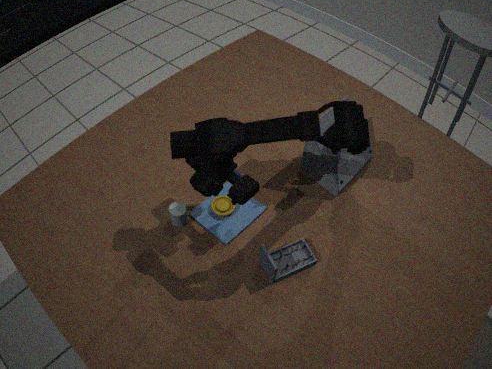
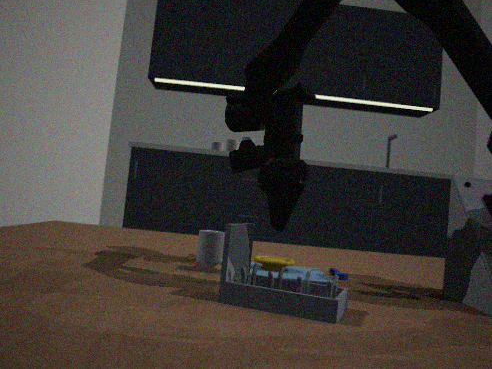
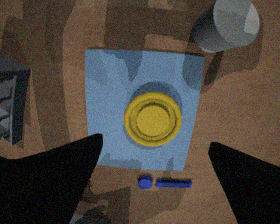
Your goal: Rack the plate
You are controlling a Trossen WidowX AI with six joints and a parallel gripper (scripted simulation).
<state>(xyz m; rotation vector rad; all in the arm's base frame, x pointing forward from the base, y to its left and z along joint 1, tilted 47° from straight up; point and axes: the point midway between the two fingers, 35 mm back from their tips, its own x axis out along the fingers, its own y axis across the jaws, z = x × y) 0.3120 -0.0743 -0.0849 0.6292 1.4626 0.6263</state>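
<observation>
The yellow plate (image 1: 222, 205) (image 2: 273, 261) (image 3: 153, 120) lies flat on a light blue mat (image 1: 239, 225) (image 3: 105, 85) (image 2: 305, 274). My gripper (image 1: 225, 188) (image 2: 280, 223) (image 3: 158, 145) is open and empty. It hangs a short way above the plate, pointing straight down, with one finger on each side of it in the wrist view. The grey dish rack (image 1: 289, 259) (image 2: 280, 291) stands on the table apart from the mat, nearer the front; only its edge (image 3: 8, 103) shows at the left of the wrist view.
A grey cup (image 1: 177, 213) (image 2: 210, 246) (image 3: 234, 18) stands just beside the mat. A small blue utensil (image 3: 165, 183) (image 2: 339, 274) lies off the mat's edge. The arm's base (image 1: 335, 164) is at the back right. A stool (image 1: 465, 30) stands beyond the table.
</observation>
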